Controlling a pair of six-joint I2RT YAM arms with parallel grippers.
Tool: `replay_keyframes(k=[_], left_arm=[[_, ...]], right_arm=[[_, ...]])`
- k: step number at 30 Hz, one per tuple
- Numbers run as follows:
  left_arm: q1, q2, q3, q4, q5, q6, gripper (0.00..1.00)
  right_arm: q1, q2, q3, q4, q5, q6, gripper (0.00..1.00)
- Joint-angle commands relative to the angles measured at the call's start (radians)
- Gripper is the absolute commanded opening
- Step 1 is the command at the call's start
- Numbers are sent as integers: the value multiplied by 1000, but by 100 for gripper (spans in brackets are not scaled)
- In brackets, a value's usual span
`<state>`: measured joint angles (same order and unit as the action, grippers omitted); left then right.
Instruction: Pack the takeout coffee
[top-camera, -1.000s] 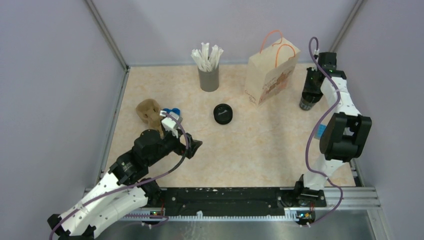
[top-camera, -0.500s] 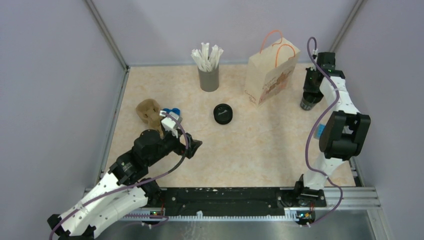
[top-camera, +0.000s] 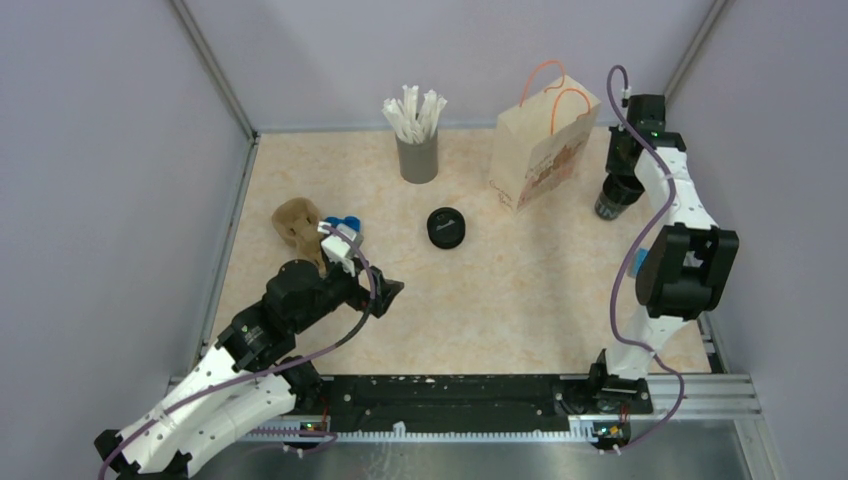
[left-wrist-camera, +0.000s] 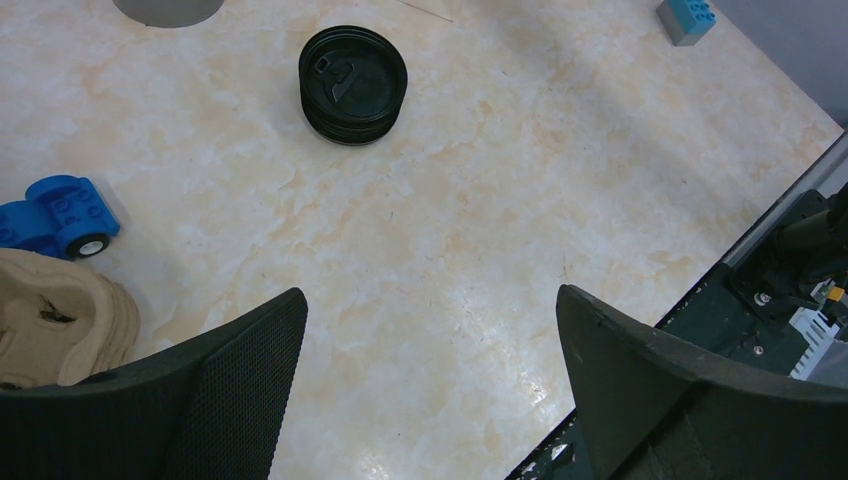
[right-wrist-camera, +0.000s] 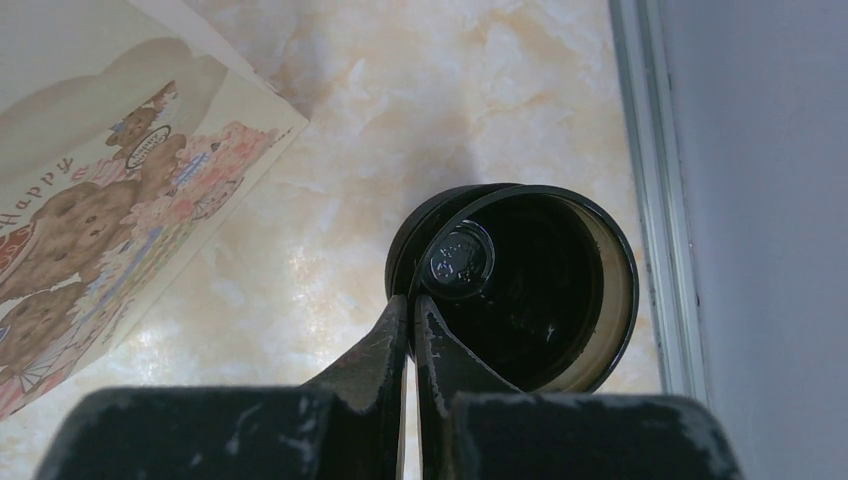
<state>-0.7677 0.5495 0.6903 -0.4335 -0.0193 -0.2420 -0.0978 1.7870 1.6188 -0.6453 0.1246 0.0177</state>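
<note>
Right wrist: right jaws pinch cup (right-wrist-camera: 545, 312) rim.

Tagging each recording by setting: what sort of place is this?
Probably a robot test cell staged as a takeout counter: plain walls box in a marbled table, with a black cup, a straw holder and a paper bag as props.

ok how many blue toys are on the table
2: a blue toy car beside the brown pulp carrier on the left, and a blue brick over on the right side. More may be hidden.
</note>
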Motion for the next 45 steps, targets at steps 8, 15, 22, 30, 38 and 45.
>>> replay_keyframes(k=[8,15,22,30,38,45], left_arm=[[-2,-4,-7,30,-2,-10,99],[-2,-2,-7,32,-5,-8,99],[-1,0,-8,33,-5,-5,99],[-2,-4,-7,30,-3,-6,99],[-2,-1,-7,29,-3,-6,99],[-2,13,-7,27,-5,-8,99]], right_arm=[[27,-6,92,-27,87,-12,0],[49,-28,165,-73,145,-12,0],[70,-56,241,-167,219,-2,0],[132,-161,252,-226,275,31,0],[265,-247,258,-333,357,63,0],[391,-422,82,-387,363,173,0]])
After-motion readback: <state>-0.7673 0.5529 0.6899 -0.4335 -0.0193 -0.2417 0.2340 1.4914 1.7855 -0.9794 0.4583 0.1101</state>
